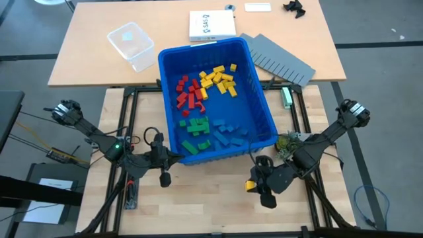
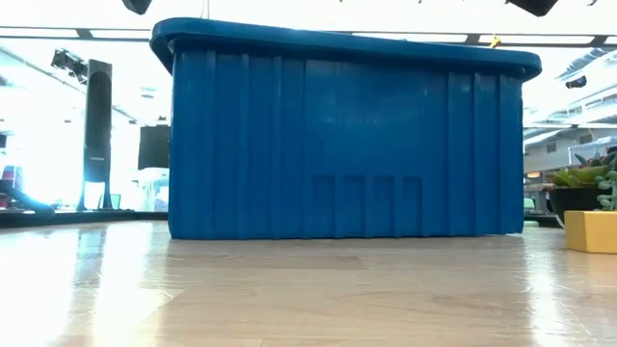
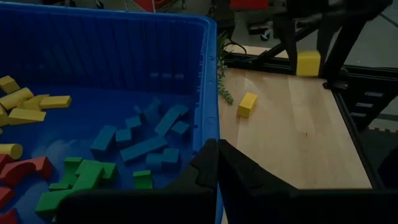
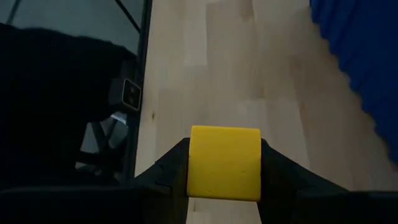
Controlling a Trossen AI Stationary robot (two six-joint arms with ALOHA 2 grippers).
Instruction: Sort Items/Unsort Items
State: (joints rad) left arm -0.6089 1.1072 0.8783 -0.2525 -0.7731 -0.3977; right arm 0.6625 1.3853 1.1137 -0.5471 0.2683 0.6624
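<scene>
my right tool [image 1: 253,186] pinches a yellow block [image 4: 224,163] above the table's front edge; my left tool [image 1: 164,177] is shut at the blue bin [image 1: 261,99].

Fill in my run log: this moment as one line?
right gripper: holds yellow block | left gripper: shut, at bin | blocks sorted

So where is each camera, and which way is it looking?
High view: above the table, looking straight down on the blue bin and both arms.
Low view: at tabletop height, facing the bin's wall; no arm clearly shows.
Left wrist view: past the shut left gripper, into the bin.
Right wrist view: past the right gripper holding a yellow block.
All share the bin.
</scene>
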